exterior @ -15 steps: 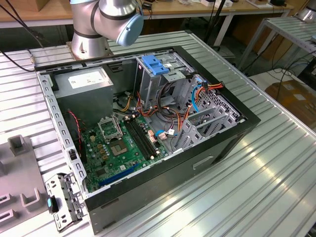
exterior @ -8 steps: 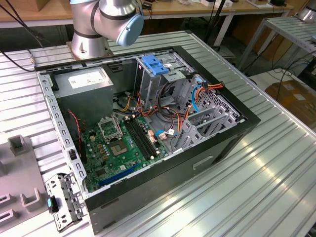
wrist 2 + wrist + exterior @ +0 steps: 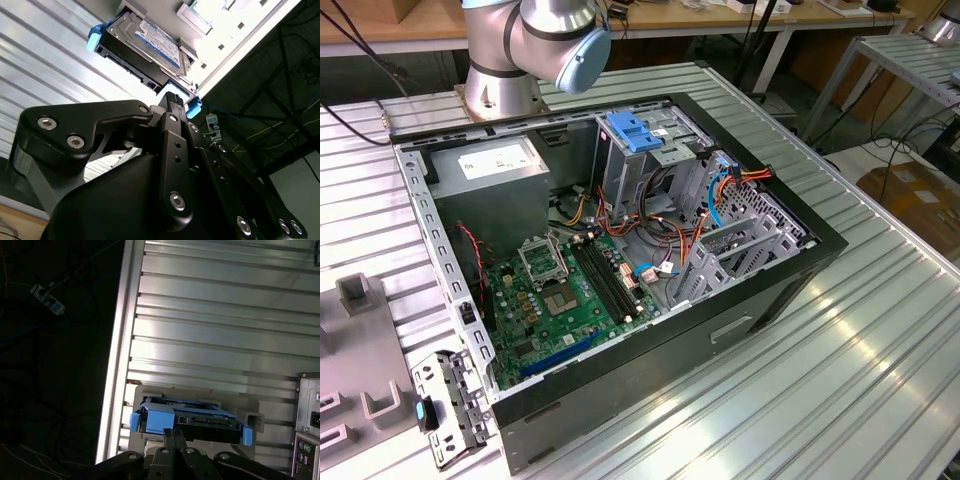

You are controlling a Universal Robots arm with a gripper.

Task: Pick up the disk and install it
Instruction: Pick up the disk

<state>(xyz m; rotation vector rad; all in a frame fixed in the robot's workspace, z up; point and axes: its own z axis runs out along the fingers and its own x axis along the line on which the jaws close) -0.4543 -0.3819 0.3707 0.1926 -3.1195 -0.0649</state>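
Note:
The disk (image 3: pixel 150 42) is a flat silver drive with a blue-and-white label and blue side rails. It rests tilted in a grey holder (image 3: pixel 150 392) on the ribbed metal table. In the first wrist view I see the disk (image 3: pixel 187 420) edge-on, its blue rail facing me. My gripper (image 3: pixel 174 436) is shut, its two black fingers pressed together well above the disk. In the second wrist view the gripper (image 3: pixel 171 101) tip only overlaps the blue rail (image 3: pixel 193 108) in view, hovering above it. Nothing is pinched between the fingers.
The open computer case (image 3: pixel 790 265) lies on the table with its motherboard (image 3: pixel 565 290), grey power-supply box (image 3: pixel 495 165) and drive bay topped by a light-blue bracket (image 3: pixel 635 130). The arm's base (image 3: pixel 505 60) stands behind it. The table edge (image 3: pixel 116 370) runs close beside the holder.

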